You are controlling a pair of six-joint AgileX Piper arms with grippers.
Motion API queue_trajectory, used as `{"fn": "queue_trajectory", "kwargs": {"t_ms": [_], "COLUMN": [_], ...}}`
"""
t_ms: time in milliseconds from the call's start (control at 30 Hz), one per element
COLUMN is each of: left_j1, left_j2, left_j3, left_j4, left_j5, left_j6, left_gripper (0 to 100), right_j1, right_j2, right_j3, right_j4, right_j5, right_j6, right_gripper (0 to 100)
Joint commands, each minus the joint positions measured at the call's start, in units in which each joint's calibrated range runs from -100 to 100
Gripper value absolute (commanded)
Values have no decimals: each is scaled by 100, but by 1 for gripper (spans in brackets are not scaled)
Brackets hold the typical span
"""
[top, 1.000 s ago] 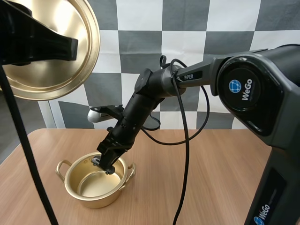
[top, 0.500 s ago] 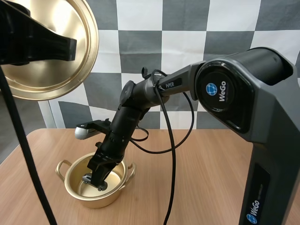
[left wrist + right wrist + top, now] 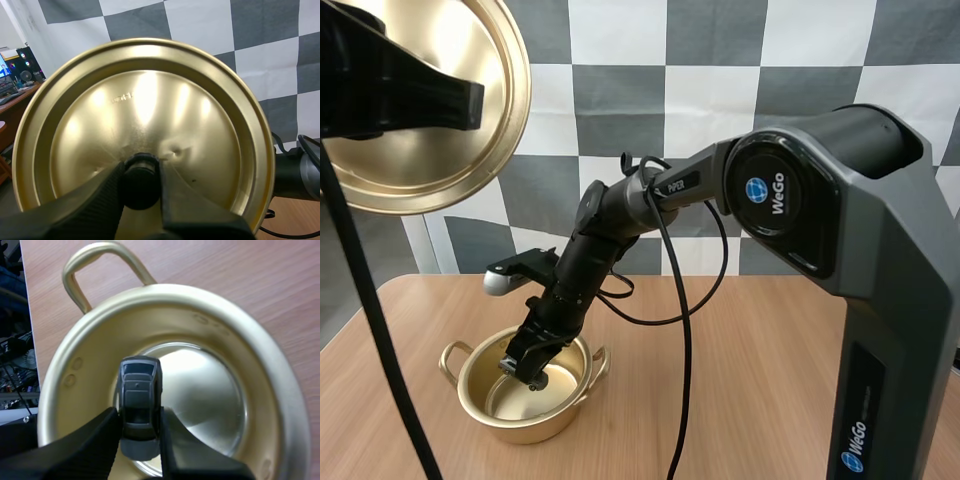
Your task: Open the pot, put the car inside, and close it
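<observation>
While the right claw (image 3: 139,420) clamps the car (image 3: 140,390) just over the pot (image 3: 260,390) floor and the left claw (image 3: 141,182) clamps the lid (image 3: 150,100), a tilted release may bounce the car out.

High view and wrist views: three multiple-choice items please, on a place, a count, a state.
1. Where is the small dark grey toy car?
A) in the right gripper, over the open round gold metal pot
B) on the round gold lid
C) in the left gripper
2. How many loop handles has the pot?
A) one
B) two
C) four
3. How is the lid?
A) on the pot
B) beside the pot
C) held up by its black knob
Key: A, the right gripper pinches it above the pot; B, one on either side; C, left gripper clamps the knob.
</observation>
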Motion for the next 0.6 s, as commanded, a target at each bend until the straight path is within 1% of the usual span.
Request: {"fn": "queue_trajectory", "kwargs": {"t_ms": [0, 100, 333, 567], "left_j1": [4, 4, 4, 4], "left_j2": [-1, -1, -1, -1], "left_j3": [-4, -4, -4, -4], "left_j4": [1, 1, 1, 1], "left_j5": [0, 0, 0, 0], "left_j6": [-1, -1, -1, -1], "left_gripper": [0, 0, 0, 0], "right_j1": [3, 3, 3, 3], "right_j2": [-7, 18, 269, 281], "right_j3": [-2, -2, -2, -2], "right_j4": [-4, -4, -4, -4], "right_j5": [-282, -425, -410, -410], "right_j6": [4, 4, 4, 4], "right_gripper": [0, 0, 0, 0]}}
